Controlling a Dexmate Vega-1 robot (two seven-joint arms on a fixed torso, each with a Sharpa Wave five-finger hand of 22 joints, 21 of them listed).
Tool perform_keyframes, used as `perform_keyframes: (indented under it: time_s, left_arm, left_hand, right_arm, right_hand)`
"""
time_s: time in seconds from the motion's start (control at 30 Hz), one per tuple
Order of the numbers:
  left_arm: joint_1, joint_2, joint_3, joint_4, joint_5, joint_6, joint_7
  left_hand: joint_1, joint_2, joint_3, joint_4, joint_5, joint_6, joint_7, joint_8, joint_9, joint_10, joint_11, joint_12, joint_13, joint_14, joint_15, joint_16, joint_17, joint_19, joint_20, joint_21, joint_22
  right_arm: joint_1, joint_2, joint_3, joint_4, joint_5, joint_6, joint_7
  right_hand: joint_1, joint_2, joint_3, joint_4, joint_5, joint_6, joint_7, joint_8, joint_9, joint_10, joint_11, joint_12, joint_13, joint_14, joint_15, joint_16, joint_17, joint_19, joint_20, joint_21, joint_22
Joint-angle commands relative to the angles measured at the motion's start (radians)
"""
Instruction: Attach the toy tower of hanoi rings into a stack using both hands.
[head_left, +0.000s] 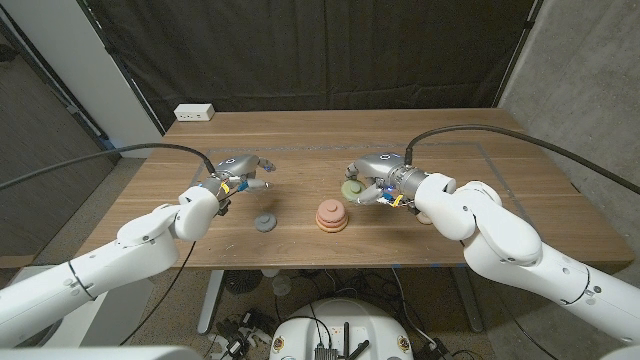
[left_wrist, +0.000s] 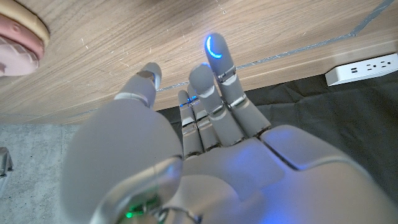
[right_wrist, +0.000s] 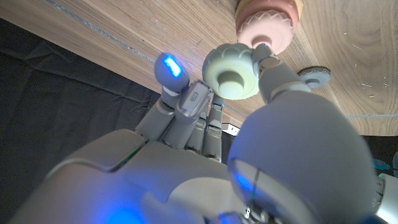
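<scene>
Two white arms reached in over the wooden table (head_left: 300, 135), one from each near corner. Toward the near middle of the table stood the stack (head_left: 332, 217), a tan ring at the bottom with pink rings on it; in the right wrist view the pink part of it (right_wrist: 263, 17) showed just past the green ring. Nothing here was a container; the stack was the only thing bearing others.

The right hand (head_left: 378, 178) hung just right of and beyond the stack, and it pinched a pale green ring (head_left: 350, 187) between thumb and a finger, the ring raised off the wood and close beside the stack's top without touching it, as far as I could make out. The right wrist view showed that ring (right_wrist: 231, 71) plainly, a knob at its middle, the other fingers (right_wrist: 168, 70) reaching past it.

The left hand (head_left: 236, 172) was well to the left of the stack, holding nothing, its fingers (left_wrist: 215, 50) stretched out and loosely apart above the table.

A small grey ring (head_left: 265, 222) lay flat on the wood between the left hand and the stack, nearer me than either hand. A white power strip (head_left: 195, 113) sat at the far left edge.
</scene>
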Motion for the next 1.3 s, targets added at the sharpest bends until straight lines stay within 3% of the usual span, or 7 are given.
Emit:
perform_keyframes:
  time_s: [0.03,0.5,1.3]
  left_arm:
    - [0.006,-0.003,0.002,0.001,0.006,0.005,0.003]
    - [0.020,-0.019,-0.008,0.028,-0.007,-0.001,0.045]
    - [-0.028,-0.021,0.021,0.047,0.000,0.007,0.004]
  left_hand:
    - [0.001,-0.004,0.007,-0.001,0.006,0.010,-0.001,-0.001,0.001,0.006,0.003,-0.001,0.002,0.007,0.001,0.007,0.005,0.006,-0.085,0.003,0.004]
    - [0.002,-0.004,0.008,-0.001,0.005,0.009,-0.001,-0.002,0.002,0.006,0.001,-0.001,0.003,0.006,0.001,0.006,0.004,0.005,-0.086,0.004,0.004]
    - [0.002,-0.004,0.012,0.000,0.004,0.012,0.000,-0.002,0.003,0.010,0.001,0.001,0.010,0.002,0.001,0.002,0.001,0.001,-0.085,0.004,0.003]
  right_arm:
    - [0.031,0.070,-0.019,0.038,-0.042,0.046,0.050]
    - [0.088,0.137,-0.050,0.089,-0.061,0.062,0.132]
    - [0.191,0.215,-0.130,0.191,-0.074,0.093,0.225]
  right_hand:
    - [0.063,0.060,0.023,0.016,0.009,0.102,-0.102,0.064,0.003,0.206,-0.180,-0.001,0.111,0.007,0.001,0.000,0.002,0.004,0.001,-0.004,0.002]
    - [0.066,0.062,0.025,0.017,0.010,0.102,-0.101,0.063,0.002,0.209,-0.176,-0.005,0.113,0.007,0.001,-0.001,0.002,0.003,0.001,-0.008,0.006]
    - [0.071,0.064,0.025,0.017,0.013,0.105,-0.098,0.060,0.001,0.212,-0.175,-0.013,0.121,0.005,0.001,-0.001,0.002,0.002,0.001,-0.014,0.011]
